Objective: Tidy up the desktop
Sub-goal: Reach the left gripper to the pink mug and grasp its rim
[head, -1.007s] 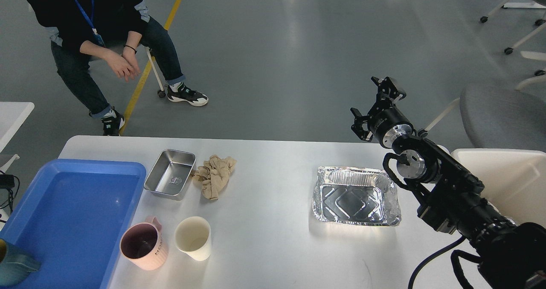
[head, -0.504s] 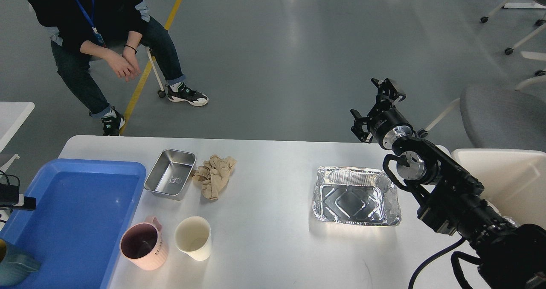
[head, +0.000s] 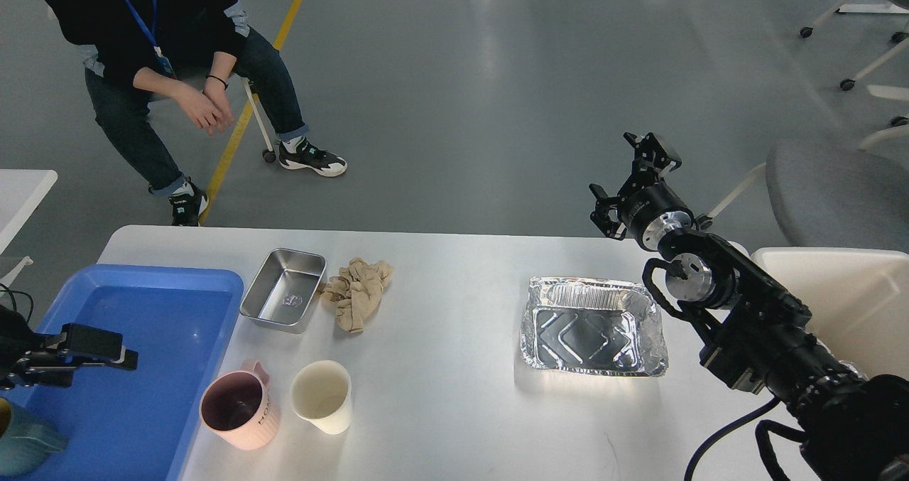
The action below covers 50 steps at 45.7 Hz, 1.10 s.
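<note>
The white desktop [head: 454, 339] holds a steel tray [head: 283, 289], a crumpled beige cloth [head: 356, 293], a pink mug [head: 236, 409], a white paper cup [head: 322, 396] and a foil tray [head: 593, 327]. My right gripper [head: 626, 177] hangs open and empty over the table's far edge, beyond the foil tray. My left gripper [head: 85, 353] reaches in from the left over the blue tray [head: 163, 303]; its fingers are dark and partly cut off by the view's edge. A teal mug [head: 25, 445] sits in the tray's near left corner.
A person [head: 177, 62] sits on a stool beyond the far left corner of the table. A grey chair [head: 838, 190] stands at the right, with a cream open bin below it. Another small white table corner [head: 21, 190] shows at the left.
My left gripper has come in from the left edge and now reaches over the blue tray. My right gripper has shifted slightly right and down.
</note>
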{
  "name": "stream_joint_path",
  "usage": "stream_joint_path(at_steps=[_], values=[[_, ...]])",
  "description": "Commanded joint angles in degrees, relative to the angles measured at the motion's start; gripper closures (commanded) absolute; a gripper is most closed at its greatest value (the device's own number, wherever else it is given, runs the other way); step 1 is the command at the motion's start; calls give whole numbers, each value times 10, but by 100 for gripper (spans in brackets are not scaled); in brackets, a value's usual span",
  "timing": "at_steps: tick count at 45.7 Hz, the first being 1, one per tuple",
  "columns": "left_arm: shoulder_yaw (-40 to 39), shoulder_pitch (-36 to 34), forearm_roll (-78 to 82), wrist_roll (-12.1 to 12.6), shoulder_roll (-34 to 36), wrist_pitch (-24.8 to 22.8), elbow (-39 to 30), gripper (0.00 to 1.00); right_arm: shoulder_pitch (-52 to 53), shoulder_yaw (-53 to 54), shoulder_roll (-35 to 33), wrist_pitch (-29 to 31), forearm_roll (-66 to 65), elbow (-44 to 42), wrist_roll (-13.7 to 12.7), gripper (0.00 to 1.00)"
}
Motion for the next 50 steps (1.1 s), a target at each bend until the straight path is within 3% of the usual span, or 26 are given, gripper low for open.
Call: stream_joint_path(at_steps=[1, 8, 25, 36, 50], values=[[3, 19, -1, 0, -25, 21, 15, 1, -1, 0, 0, 0, 0, 0, 1, 0], [3, 30, -1, 0, -51, 43, 22, 1, -1, 0, 0, 0, 0, 0, 0, 0], [1, 63, -1, 3, -112, 45, 47, 1, -1, 0, -1, 0, 0, 0, 0, 0], [-1, 64, -11, 33, -143, 53, 71, 1, -1, 0, -1, 0, 0, 0, 1, 0], [0, 64, -11, 25, -172, 58, 100, 1, -1, 0, 0, 0, 0, 0, 1, 0]])
